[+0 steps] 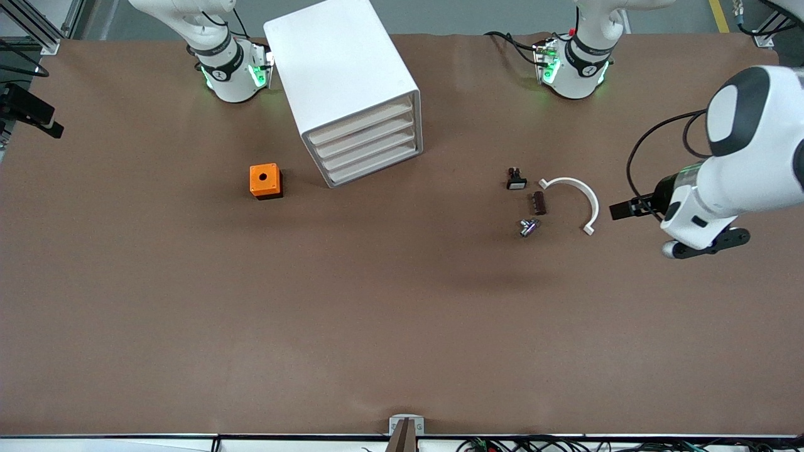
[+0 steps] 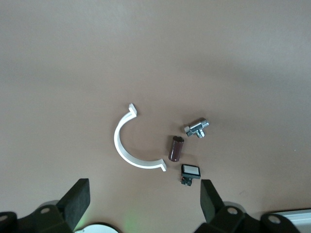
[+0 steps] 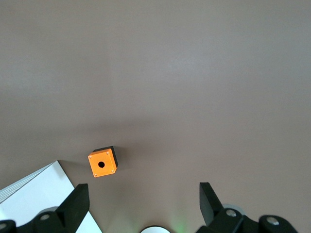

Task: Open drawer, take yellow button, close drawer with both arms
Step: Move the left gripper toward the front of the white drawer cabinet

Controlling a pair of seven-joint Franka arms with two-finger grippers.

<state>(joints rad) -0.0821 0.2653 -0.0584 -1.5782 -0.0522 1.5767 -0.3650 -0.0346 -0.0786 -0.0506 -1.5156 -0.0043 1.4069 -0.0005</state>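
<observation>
I am the two-arm unit. Status: the task has not begun; all four cabinet drawers are shut.

Cabinet (image 1: 348,81): white box in the upper centre of the front view, between my two bases. The drawer (image 1: 361,123), the uppermost of four cream fronts, sits flush with the others. The button is not visible in any view; I judge it to lie inside that shut drawer.

Left gripper (image 2: 143,194): held high over the surface, fingers spread wide, empty. Its wrist view looks down on a white curved clip (image 2: 131,145), a brown cylinder (image 2: 176,148), a metal fitting (image 2: 197,127) and a small black part with a white face (image 2: 190,171). In the front view my left arm (image 1: 732,169) fills the right edge of the frame.

Right gripper (image 3: 143,194): held high, fingers spread wide, empty. Its wrist view shows an orange cube with a hole (image 3: 102,162), beside the cabinet in the centre-left of the front view.

Next move, as I judge it:
1. Bring one gripper down to the top drawer front.
2. Catch its edge and pull outward along the cabinet's skewed axis.
3. Hold the other gripper ready to reach in.

Caution: the fronts are shallow and closely stacked; the wrong drawer is easily caught.
</observation>
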